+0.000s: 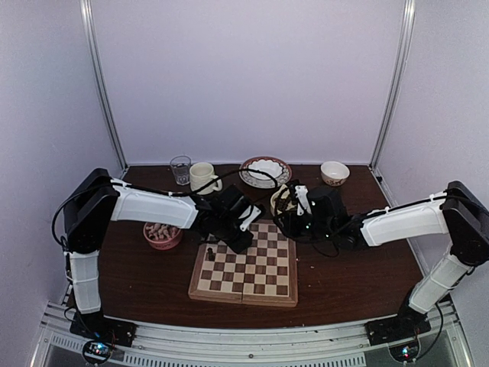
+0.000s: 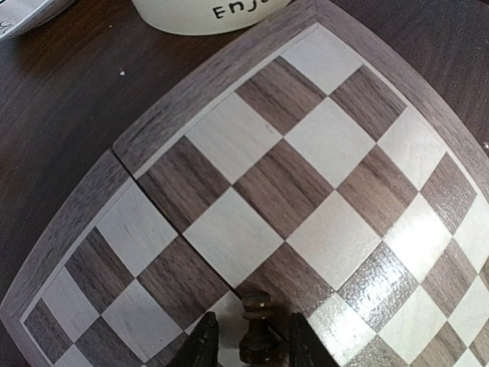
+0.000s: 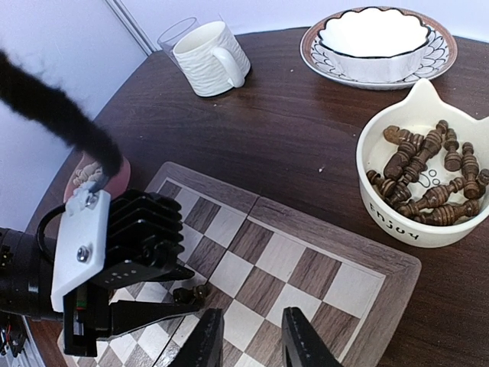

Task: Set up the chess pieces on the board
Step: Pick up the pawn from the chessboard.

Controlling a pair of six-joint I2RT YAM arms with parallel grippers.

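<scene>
The board (image 1: 252, 284) lies at the table's middle, and most of its squares are bare. My left gripper (image 2: 252, 348) reaches low over its far left part. Its jaws straddle a dark chess piece (image 2: 257, 330) that lies on its side (image 3: 189, 290); a gap still shows on one side of the piece. Another dark piece (image 1: 211, 252) stands near the board's left edge. My right gripper (image 3: 252, 344) hovers open over the board's far right squares, nothing between its fingers. A white bowl (image 3: 466, 232) beside the board's far corner holds several dark pieces (image 3: 428, 180).
A pink bowl (image 1: 162, 235) of pale pieces sits left of the board. At the back stand a glass (image 1: 180, 169), a white mug (image 1: 202, 177), a plate carrying a white dish (image 1: 265, 171) and a small bowl (image 1: 335, 173). Both arms crowd the board's far edge.
</scene>
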